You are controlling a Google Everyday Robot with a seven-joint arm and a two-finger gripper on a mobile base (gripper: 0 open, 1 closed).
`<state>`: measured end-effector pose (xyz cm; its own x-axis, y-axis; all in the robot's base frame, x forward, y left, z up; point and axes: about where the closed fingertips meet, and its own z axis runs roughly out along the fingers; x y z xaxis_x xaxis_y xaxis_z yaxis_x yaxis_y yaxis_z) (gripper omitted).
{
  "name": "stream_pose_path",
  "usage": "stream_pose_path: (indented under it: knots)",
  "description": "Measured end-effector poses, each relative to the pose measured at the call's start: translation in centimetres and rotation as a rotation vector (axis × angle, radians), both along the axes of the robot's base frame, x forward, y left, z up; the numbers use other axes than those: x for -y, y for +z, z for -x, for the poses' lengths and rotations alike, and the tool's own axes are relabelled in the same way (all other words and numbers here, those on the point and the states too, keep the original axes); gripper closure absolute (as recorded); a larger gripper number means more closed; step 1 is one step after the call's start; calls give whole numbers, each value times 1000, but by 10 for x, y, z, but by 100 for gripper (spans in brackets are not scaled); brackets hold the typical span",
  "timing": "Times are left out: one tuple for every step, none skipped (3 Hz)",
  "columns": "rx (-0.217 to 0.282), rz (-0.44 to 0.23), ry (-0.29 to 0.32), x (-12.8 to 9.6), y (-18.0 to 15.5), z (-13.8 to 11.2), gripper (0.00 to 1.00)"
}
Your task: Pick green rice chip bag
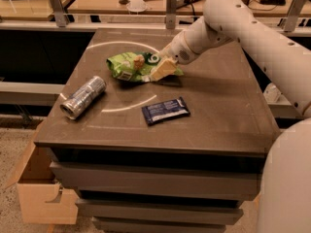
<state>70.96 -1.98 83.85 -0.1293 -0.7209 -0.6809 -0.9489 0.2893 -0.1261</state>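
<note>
Tabletop (pixel 218 106), jaws at edge of green rice chip bag (pixel 127 66), silver can (pixel 82 97), blue wrapper (pixel 165 110)

You're looking at an arm (pixel 257 35) in smooth off-white, all fat round tubes with no cable showing. There's the long upper link, and you can pick out small dark screw holes dotted along its casing. It swells into a rounded, ball-like joint (pixel 222 9), then narrows to a shorter wrist section (pixel 190 41) with a greyish round cap set in its side. At the tip, low over the far half of the table (pixel 218 110), the gripper (pixel 163 69) is pale tan and wedge-shaped. Bottom right, another big white rounded shell (pixel 287 183) looms, soft and featureless.
</note>
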Motion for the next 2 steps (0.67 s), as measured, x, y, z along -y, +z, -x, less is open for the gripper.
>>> stream_pose_path:
  knots:
    - [2, -1, 1, 0, 1, 0, 100]
    - [2, -1, 1, 0, 1, 0, 100]
